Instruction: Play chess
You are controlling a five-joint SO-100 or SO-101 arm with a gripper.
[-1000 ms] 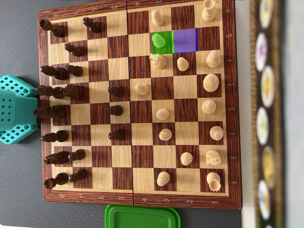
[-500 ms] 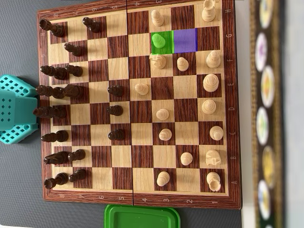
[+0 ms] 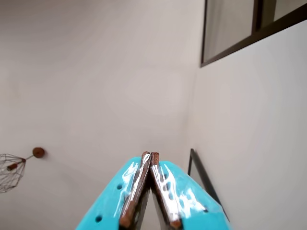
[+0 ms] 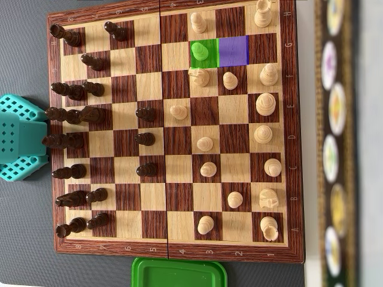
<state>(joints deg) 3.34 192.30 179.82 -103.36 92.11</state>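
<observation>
Hand (image 3: pixel 149 158) clenched, empty, aimed up at the ceiling. Across the wooden chessboard (image 4: pixel 173 250) from it, the pale turned-wood pawn on the green-marked square (image 4: pixel 201 52) looks light, rigid, smooth; best gripped low at its neck.

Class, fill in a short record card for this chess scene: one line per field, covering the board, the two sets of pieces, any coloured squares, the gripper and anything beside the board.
Board: wooden chessboard on a grey surface, seen from above
Dark pieces: dark pieces grouped on the left side in the overhead view
Light pieces: light pieces on the right side
Green square: green square near the top, with a pawn on it
Purple square: purple square, right of the green one, no piece on it
Gripper: gripper shut, empty, pointing up at the ceiling in the wrist view
Arm: teal arm at the board's left edge
Beside board: green tray below the board
</observation>
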